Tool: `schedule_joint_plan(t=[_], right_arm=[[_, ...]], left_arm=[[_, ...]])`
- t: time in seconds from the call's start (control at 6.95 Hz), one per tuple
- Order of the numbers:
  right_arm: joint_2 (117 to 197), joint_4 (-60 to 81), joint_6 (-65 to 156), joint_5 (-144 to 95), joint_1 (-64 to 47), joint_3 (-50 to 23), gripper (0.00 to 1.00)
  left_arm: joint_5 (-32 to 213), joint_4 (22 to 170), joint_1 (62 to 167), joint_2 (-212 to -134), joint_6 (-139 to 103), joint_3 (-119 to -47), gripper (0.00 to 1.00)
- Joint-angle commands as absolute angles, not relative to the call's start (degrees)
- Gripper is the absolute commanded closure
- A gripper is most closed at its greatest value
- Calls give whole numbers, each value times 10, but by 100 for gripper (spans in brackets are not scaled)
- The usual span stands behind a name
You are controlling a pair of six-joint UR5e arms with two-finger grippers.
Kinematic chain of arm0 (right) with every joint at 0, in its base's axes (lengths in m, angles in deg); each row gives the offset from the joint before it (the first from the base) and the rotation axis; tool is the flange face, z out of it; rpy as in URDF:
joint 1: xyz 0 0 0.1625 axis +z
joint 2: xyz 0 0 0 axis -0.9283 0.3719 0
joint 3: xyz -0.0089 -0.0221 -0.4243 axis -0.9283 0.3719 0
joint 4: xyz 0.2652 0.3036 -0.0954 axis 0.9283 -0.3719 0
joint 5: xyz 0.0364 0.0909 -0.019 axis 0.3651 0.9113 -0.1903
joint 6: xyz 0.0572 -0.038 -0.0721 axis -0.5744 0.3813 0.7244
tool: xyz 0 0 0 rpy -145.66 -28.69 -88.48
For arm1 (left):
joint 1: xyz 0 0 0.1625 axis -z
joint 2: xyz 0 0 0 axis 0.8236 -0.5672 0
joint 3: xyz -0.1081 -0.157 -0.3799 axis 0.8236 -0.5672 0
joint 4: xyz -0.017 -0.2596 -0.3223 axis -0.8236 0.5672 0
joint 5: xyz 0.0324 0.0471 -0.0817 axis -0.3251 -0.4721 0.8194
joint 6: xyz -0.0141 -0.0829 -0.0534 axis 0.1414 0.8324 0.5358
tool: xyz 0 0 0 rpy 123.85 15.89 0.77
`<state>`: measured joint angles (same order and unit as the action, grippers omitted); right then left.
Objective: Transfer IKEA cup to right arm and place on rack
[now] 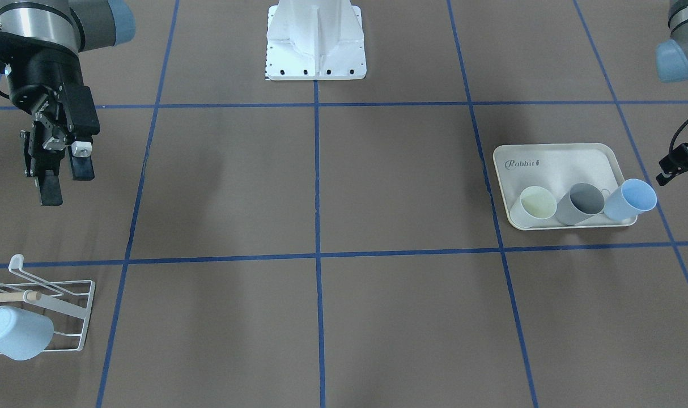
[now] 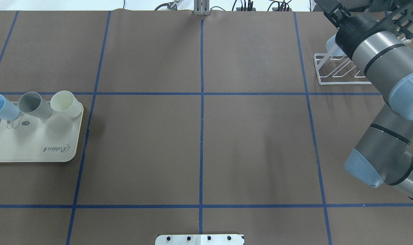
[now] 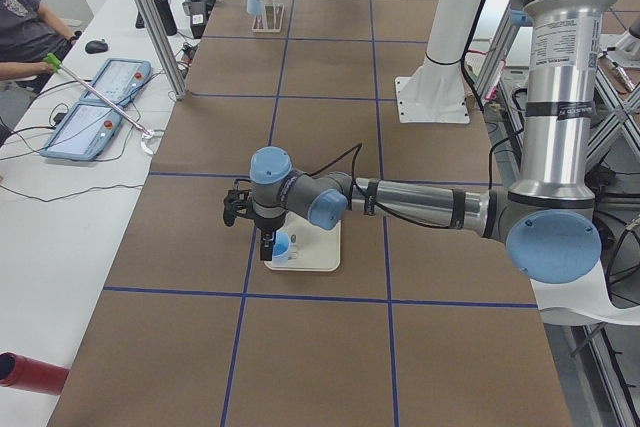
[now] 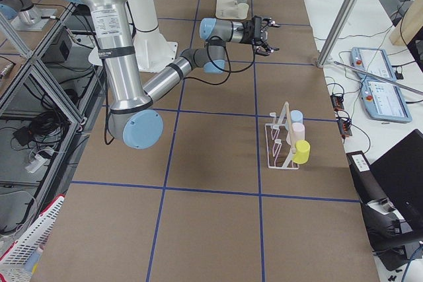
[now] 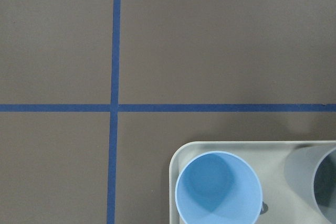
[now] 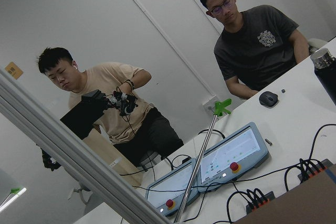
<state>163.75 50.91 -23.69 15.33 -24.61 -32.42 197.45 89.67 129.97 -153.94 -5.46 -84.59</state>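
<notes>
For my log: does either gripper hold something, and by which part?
Nothing is held. The right gripper is open, empty; the left gripper is apart from the blue cup.

Six cups in all. Three stand on the one tray [image 1: 553, 161], just beside the left gripper's [image 3: 266, 247] jaws: one cream cup [image 1: 536, 205], one grey cup [image 1: 582, 203] and one blue cup [image 1: 632, 199]. Three more hang on the one rack [image 1: 66, 306], apart from the right gripper's [image 1: 66, 180] jaws: one pale blue cup [image 4: 297, 117], one pink cup [image 4: 299, 131] and one yellow cup [image 4: 302, 152]. Beyond the desk [image 1: 378, 187] sit two operators, one in tan [image 6: 100, 98] and one in grey [image 6: 252, 40], with two control panels, one nearer [image 6: 231, 156] and one lower [image 6: 168, 192].
</notes>
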Motion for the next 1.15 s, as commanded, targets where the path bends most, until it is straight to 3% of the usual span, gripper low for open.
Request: schedule_joint_plan(t=[0.0, 1.01], right_arm=[[1638, 509, -237, 153, -249, -325, 0], [1639, 519, -237, 152, -255, -327, 0]], left_arm=[[1976, 916, 1300, -1560, -57, -794, 0], [1980, 927, 1295, -1578, -51, -750, 0]])
